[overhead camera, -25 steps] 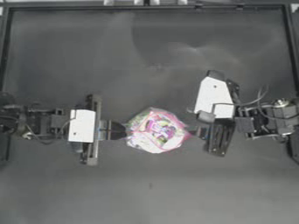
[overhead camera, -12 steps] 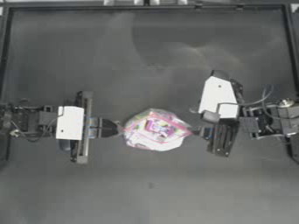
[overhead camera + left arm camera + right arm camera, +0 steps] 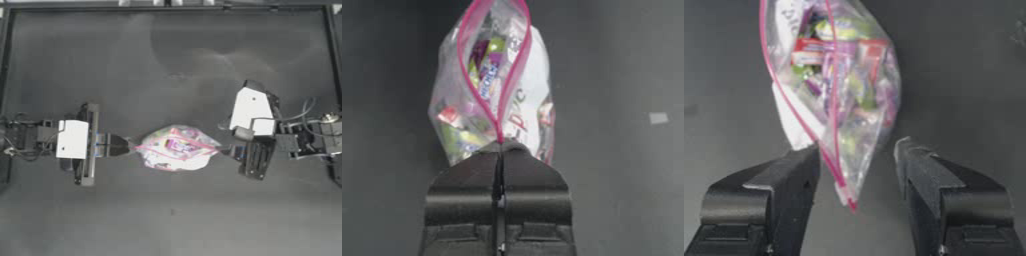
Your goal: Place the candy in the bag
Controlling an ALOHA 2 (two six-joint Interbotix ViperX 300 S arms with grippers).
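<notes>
Dark desk point(image 3: 167, 60), bag point(image 3: 177, 148) at centre, full of sweets. Left gripper point(image 3: 501, 148) fingers clamped on bag's pink seal end. Right gripper point(image 3: 856, 165) fingers apart, straddling opposite corner. Loose candy not visible. Advice: close right squarely on seal strip, lift evenly, keep mouth open.

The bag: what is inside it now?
Through the clear bag, colourful wrapped sweets and a white paper with pink print show. The pink and white candy cannot be told apart among them. The left pincer is shut on the seal's end; the right pincer stands open around the other end.
</notes>
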